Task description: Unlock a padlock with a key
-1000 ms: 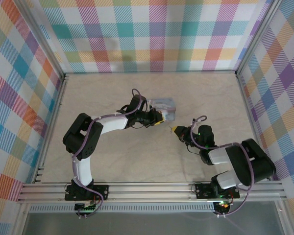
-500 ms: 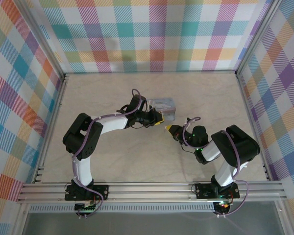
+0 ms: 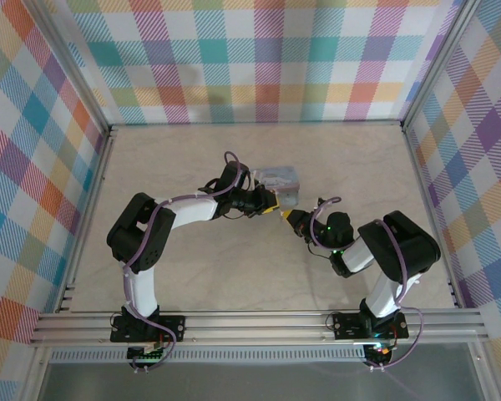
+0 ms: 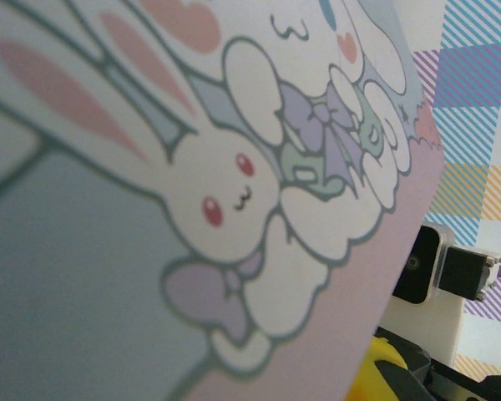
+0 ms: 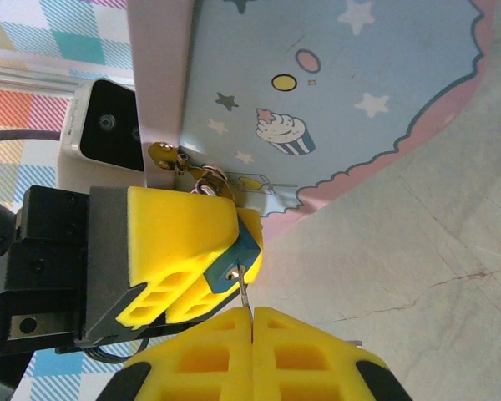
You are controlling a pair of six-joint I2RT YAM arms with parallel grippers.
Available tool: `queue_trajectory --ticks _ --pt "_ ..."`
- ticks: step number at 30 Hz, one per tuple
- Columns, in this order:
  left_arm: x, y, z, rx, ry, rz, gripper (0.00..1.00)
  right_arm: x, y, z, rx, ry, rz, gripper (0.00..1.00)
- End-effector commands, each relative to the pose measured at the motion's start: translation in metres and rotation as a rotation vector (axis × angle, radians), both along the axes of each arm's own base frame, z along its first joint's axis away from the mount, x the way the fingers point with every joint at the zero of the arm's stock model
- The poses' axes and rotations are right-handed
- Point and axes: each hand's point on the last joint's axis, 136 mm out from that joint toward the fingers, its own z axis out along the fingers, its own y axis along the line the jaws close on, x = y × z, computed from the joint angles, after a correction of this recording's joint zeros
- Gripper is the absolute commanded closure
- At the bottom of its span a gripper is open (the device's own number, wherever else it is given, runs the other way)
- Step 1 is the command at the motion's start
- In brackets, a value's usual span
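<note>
Black-and-white arms (image 3: 184, 213), purple cables (image 3: 230, 154), yellow gripper fingertips (image 5: 209, 342)

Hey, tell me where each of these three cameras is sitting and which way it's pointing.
Top external: above and behind the arm bases, looking down at the table, the left arm, the right arm and the tin.
Left wrist: right against the tin's bunny print, a yellow finger at its lower edge.
Right wrist: faces along the right claw, shut on the key, toward the padlock in the left claw.
Shared: all three show the tin.
</note>
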Motion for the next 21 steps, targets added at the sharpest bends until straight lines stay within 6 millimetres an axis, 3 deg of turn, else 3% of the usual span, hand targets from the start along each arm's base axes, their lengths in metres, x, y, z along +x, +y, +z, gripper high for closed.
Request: queue_trajectory --ticks 1,21 --pt "0.005 -0.005 0.007 -0.046 0.004 -0.009 0.89 0.006 0.007 0.017 0.031 -0.065 0.006 1.0" --pt "0.001 -0.004 0.002 -0.054 0.013 -0.013 0.89 0.011 0.011 0.031 0.058 -0.091 0.006 1.0"
